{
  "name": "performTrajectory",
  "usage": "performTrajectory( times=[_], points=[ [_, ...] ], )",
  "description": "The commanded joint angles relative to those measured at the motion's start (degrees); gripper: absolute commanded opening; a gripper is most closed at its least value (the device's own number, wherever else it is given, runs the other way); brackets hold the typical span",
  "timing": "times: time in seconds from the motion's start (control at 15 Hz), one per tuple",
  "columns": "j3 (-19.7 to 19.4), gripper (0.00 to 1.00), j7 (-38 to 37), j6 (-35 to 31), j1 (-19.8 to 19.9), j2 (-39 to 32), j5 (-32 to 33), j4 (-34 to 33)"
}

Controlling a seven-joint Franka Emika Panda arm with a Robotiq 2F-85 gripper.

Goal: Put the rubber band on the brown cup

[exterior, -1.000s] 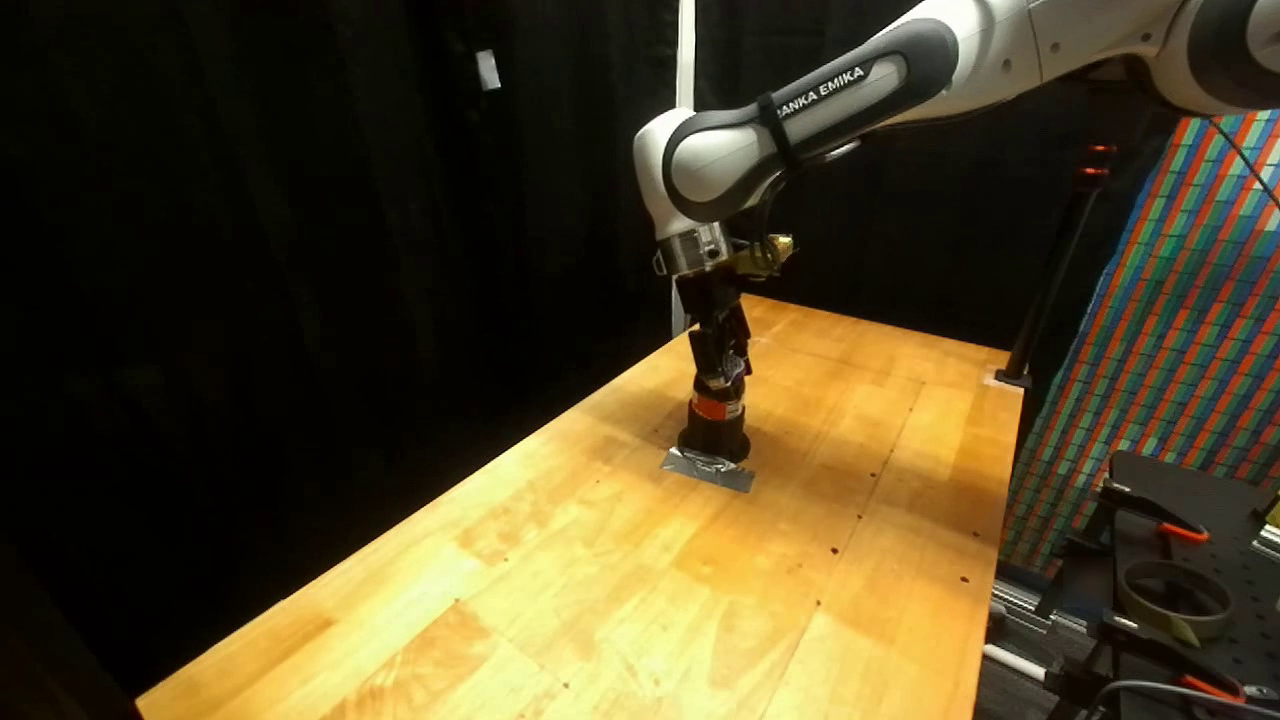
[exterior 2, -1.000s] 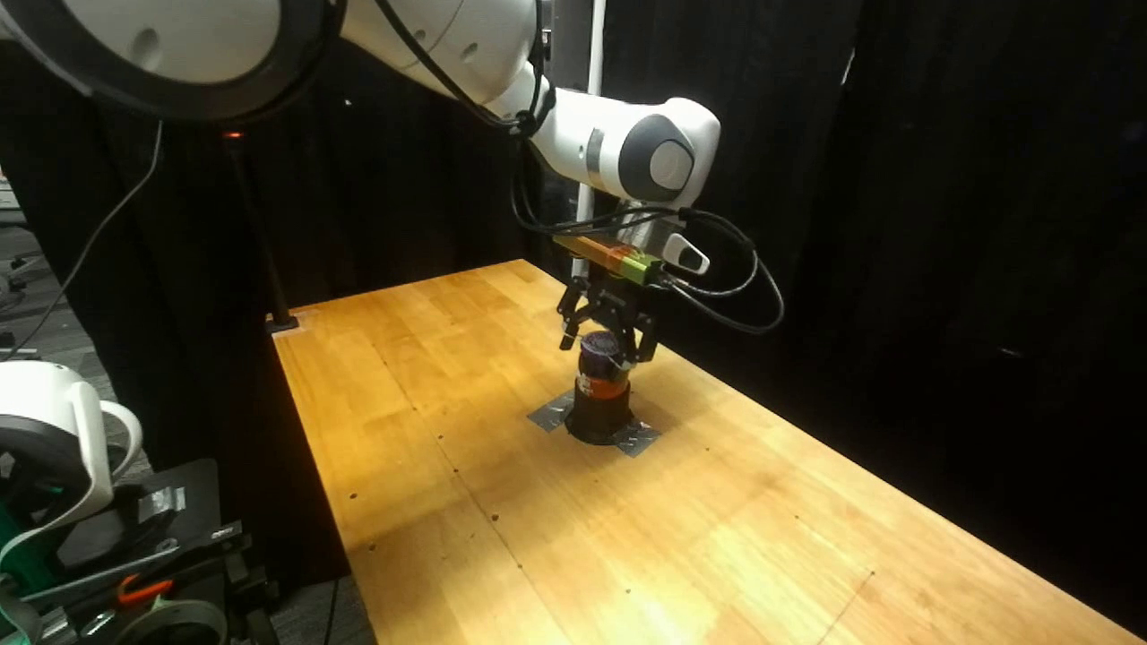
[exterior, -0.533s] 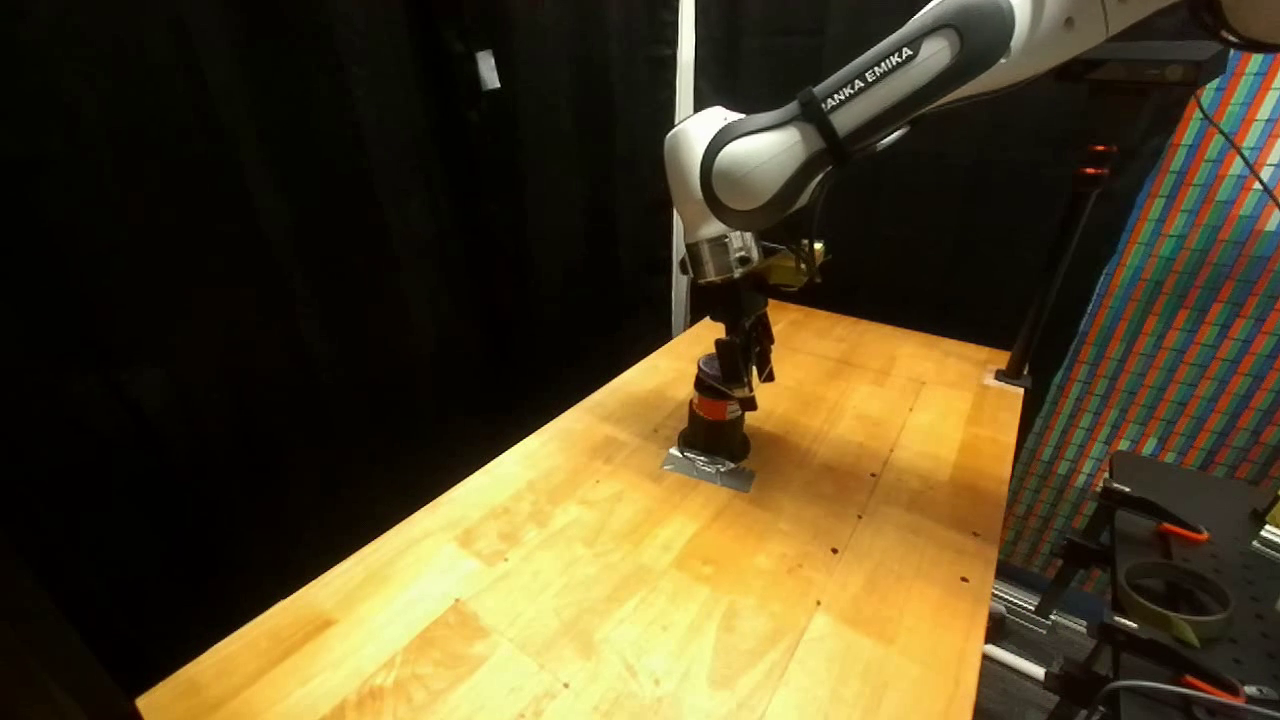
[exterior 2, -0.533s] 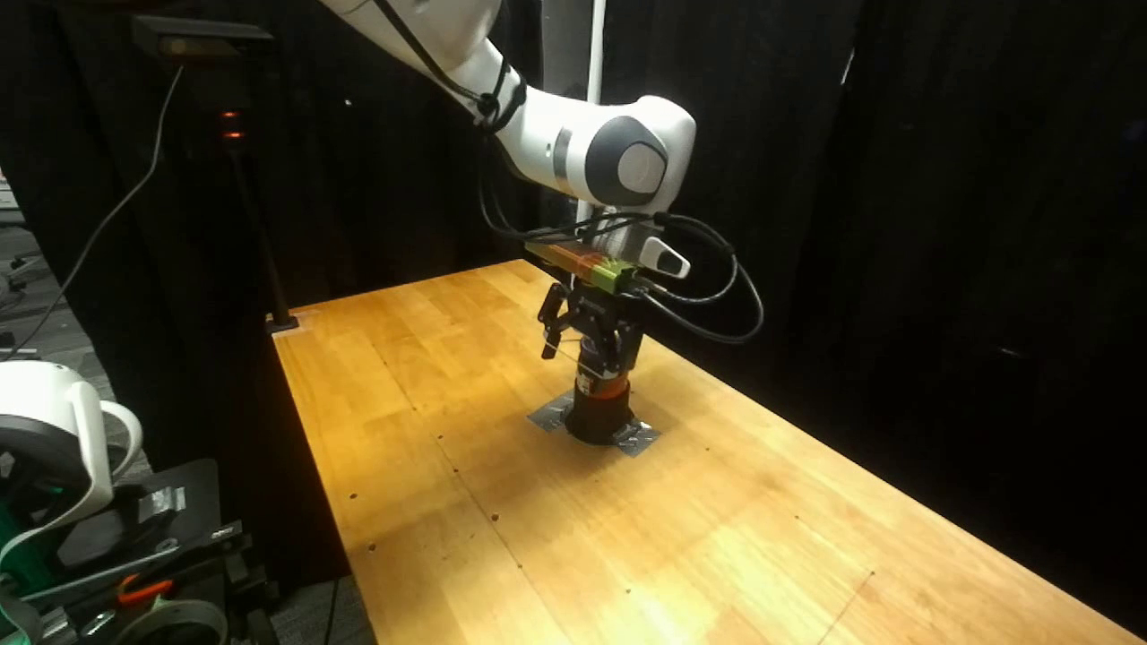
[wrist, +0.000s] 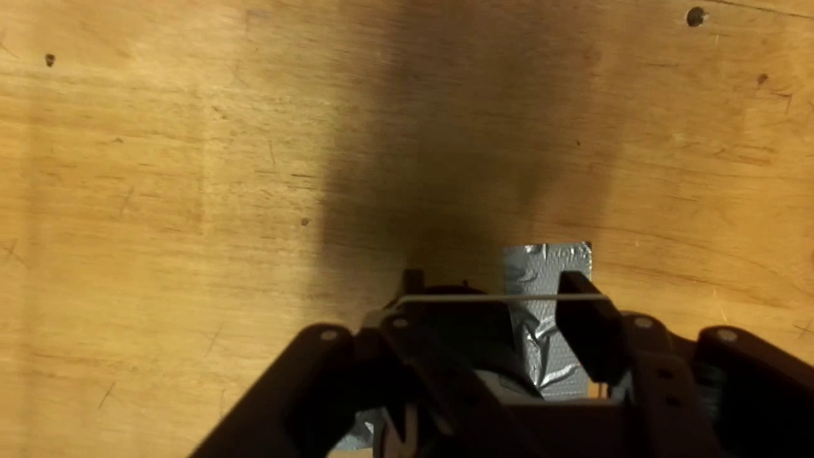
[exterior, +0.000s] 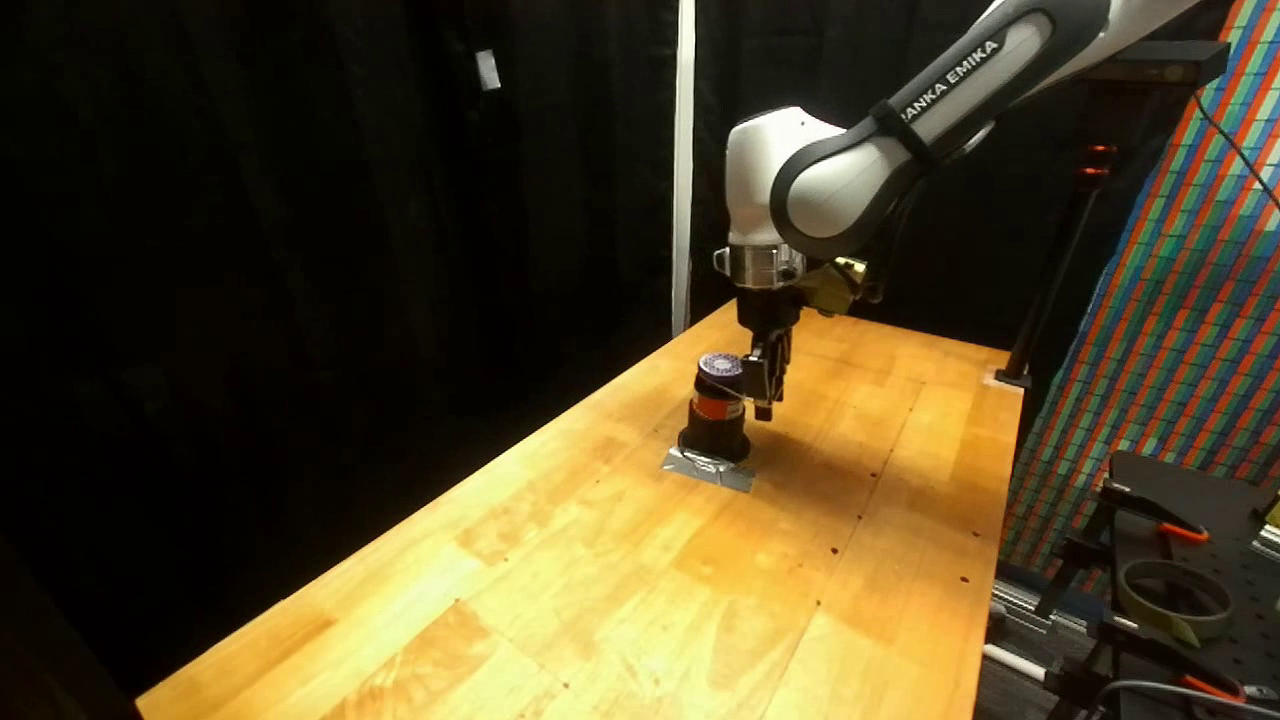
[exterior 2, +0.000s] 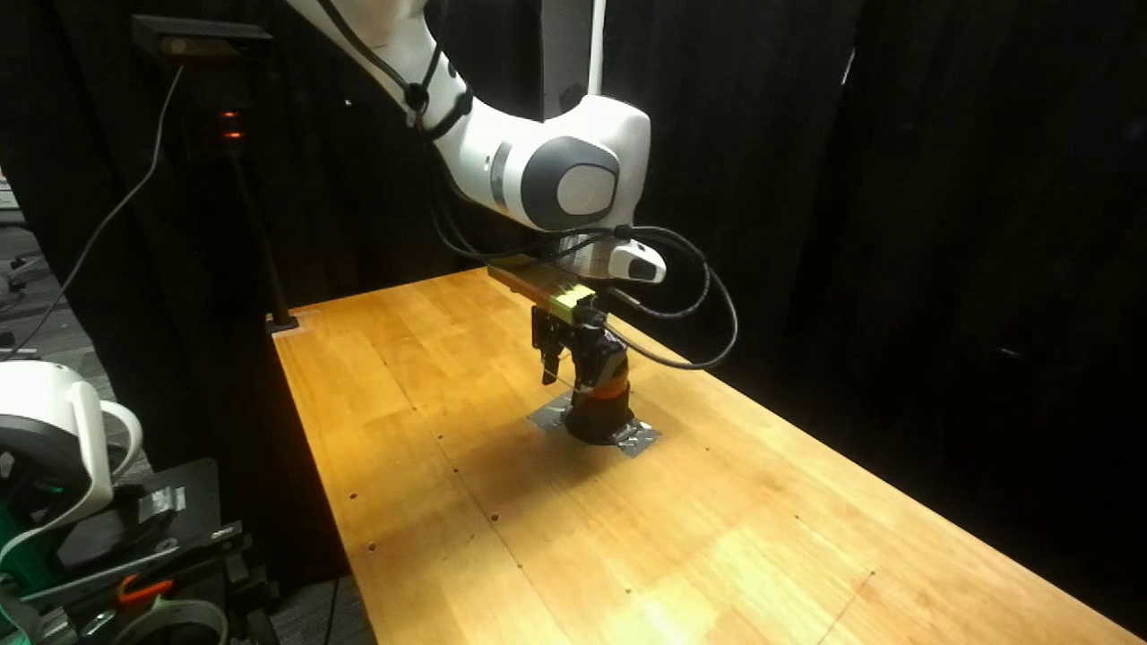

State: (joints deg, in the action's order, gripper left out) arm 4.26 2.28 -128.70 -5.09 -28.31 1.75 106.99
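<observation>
The brown cup (exterior: 713,432), dark with an orange band, stands upright on the table, its patterned top uncovered in an exterior view. My gripper (wrist: 495,283) is lowered beside it, jaws parted, with nothing gripped between the fingertips. In the wrist view the pale rubber band (wrist: 483,298) is stretched across both fingers, which stand inside its loop. A thin line of the rubber band (exterior: 722,388) slants over the cup's upper side towards my gripper (exterior: 766,402). My near finger (exterior 2: 602,363) hides the cup's top in an exterior view; whether it touches the cup, I cannot tell.
Grey tape (exterior 2: 638,439) runs out from the cup's base onto the wooden table (exterior: 600,590). A dark post (exterior: 1050,270) rises at the table's far corner. A side stand with a tape roll (exterior: 1178,598) and clamps is beyond the table edge.
From over the cup's top, my gripper has shifted off to one side of it and come lower. The jaws have drawn closer together, and the cup's top has come into view. The cup has not moved.
</observation>
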Motion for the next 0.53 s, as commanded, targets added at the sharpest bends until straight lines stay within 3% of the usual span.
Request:
performTrajectory(
  times=[0.0,0.13,0.27,0.47],
  points=[
    [-0.49,0.27,-1.77,-7.83,-0.10,6.86,0.31,11.20],
    [-0.58,0.19,-2.47,-11.87,-0.24,8.25,0.44,14.15],
    [-0.59,0.17,-2.83,-14.75,-0.23,9.29,0.42,16.60],
    [-1.04,0.21,-4.60,-21.49,-0.63,11.02,0.97,21.31]
  ],
)
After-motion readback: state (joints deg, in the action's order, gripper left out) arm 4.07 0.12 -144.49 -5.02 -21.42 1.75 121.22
